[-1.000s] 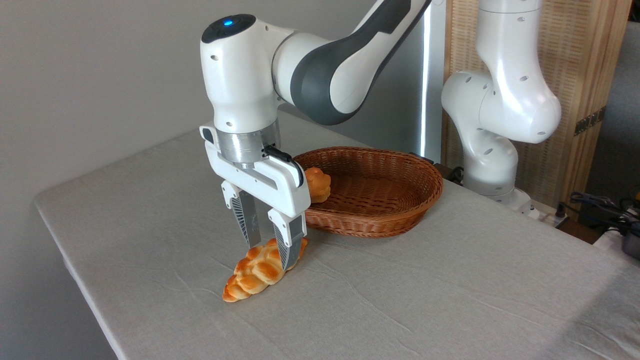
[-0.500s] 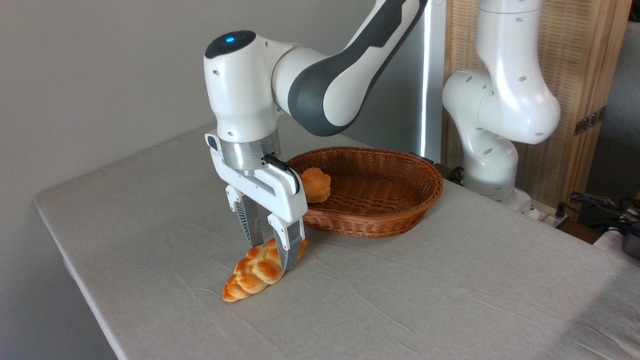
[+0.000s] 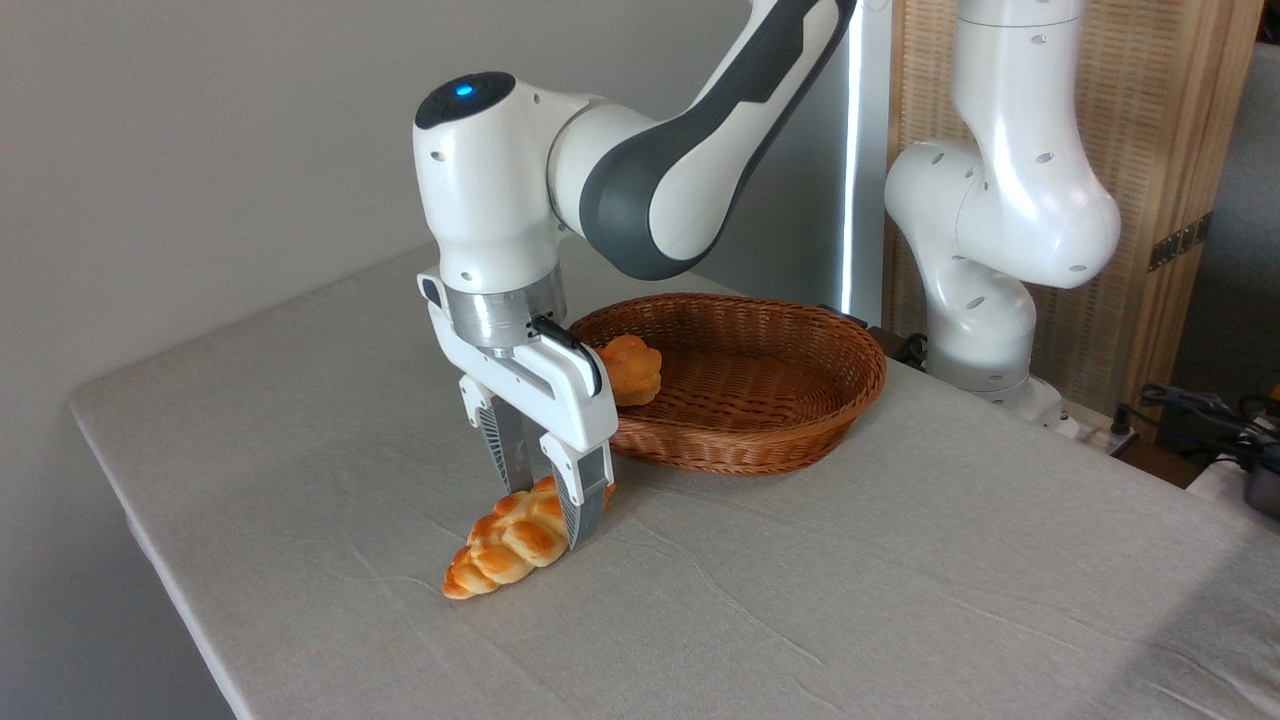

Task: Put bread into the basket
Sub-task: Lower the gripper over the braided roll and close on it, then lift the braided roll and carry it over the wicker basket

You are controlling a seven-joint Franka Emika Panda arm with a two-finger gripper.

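Open around the far end of the bread [image 3: 505, 545], the jaws of the gripper [image 3: 550, 508] straddle it without pressing it yet, one ribbed finger [image 3: 583, 500] in front of the loaf and the other behind it. That braided, golden-orange loaf lies on the grey cloth of the table [image 3: 850, 590], its near tapered tip pointing toward the lower left and touching the cloth; the far end has not been lifted. It is outside the basket [image 3: 760, 440], just in front of the basket's left end. The gripper points straight down from the white wrist of the arm [image 3: 640, 170], whose top shows a small blue light. Behind the gripper, the oval brown wicker basket sits on the table, and a small round bun [image 3: 632, 368] rests inside it against the left wall, partly hidden by the gripper body. The arm's white base column [image 3: 985, 300] rises at the far right edge of the table, in front of a slatted wooden screen [image 3: 1160, 130]. Dark cables [image 3: 1200, 415] lie at the right edge of the view, beyond the table.
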